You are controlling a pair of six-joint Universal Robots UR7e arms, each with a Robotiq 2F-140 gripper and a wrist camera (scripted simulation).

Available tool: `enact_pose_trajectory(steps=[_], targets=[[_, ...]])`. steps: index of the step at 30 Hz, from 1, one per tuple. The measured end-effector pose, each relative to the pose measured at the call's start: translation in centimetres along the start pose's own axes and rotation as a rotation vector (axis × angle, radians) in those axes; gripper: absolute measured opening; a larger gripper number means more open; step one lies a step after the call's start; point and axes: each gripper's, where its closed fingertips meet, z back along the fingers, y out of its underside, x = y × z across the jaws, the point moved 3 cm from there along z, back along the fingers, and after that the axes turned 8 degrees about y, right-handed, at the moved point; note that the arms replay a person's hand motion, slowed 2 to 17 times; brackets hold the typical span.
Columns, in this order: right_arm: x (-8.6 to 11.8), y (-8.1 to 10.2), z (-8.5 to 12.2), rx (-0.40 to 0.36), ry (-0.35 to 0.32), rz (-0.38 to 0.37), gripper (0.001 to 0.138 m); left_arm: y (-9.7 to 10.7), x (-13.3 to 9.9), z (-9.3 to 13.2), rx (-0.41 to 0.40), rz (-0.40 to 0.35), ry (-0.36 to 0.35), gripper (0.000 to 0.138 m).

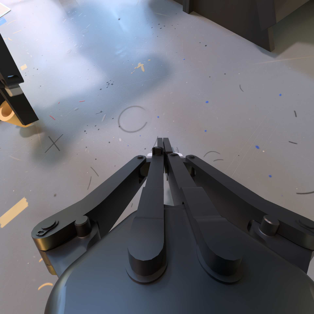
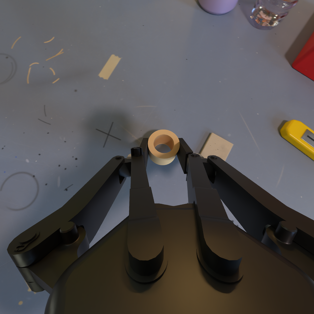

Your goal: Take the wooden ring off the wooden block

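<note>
In the right wrist view my right gripper [image 2: 163, 144] is shut on the wooden ring [image 2: 163, 147], a short light-tan tube held between the two fingertips above the grey table. The flat pale wooden block [image 2: 216, 146] lies on the table just right of the fingers, apart from the ring. In the left wrist view my left gripper [image 1: 163, 141] is shut and empty above bare table. At that view's left edge the ring [image 1: 6, 113] shows again, held by the other gripper's dark fingers [image 1: 18, 98].
A yellow utility knife [image 2: 299, 137] lies at the right. A red box [image 2: 305, 59] stands at the far right. A lilac cup [image 2: 218, 6] and a clear glass [image 2: 268, 13] stand at the back. A dark stand [image 1: 251, 20] rises at the left wrist view's top right.
</note>
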Motion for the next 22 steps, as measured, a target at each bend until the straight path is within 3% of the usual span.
enact_pose_trajectory(steps=[3, 6, 13, 22], targets=[[-0.8, 0.5, 0.1, 0.007, -0.004, -0.009, 0.045, 0.0, 0.0, 0.0, -0.002, 0.004, -0.001, 0.001], [-0.2, 1.3, 0.8, 0.026, -0.017, 0.027, 0.045, 0.0, 0.0, 0.0, -0.006, 0.004, -0.004, 0.002], [3.7, 4.0, 3.0, 0.096, -0.042, 0.113, 0.045, 0.1, 0.0, 0.0, -0.021, 0.008, -0.002, 0.002], [8.0, 7.0, 5.6, 0.164, -0.047, 0.171, 0.044, 0.2, -0.2, 0.2, -0.015, 0.019, 0.016, 0.001]])
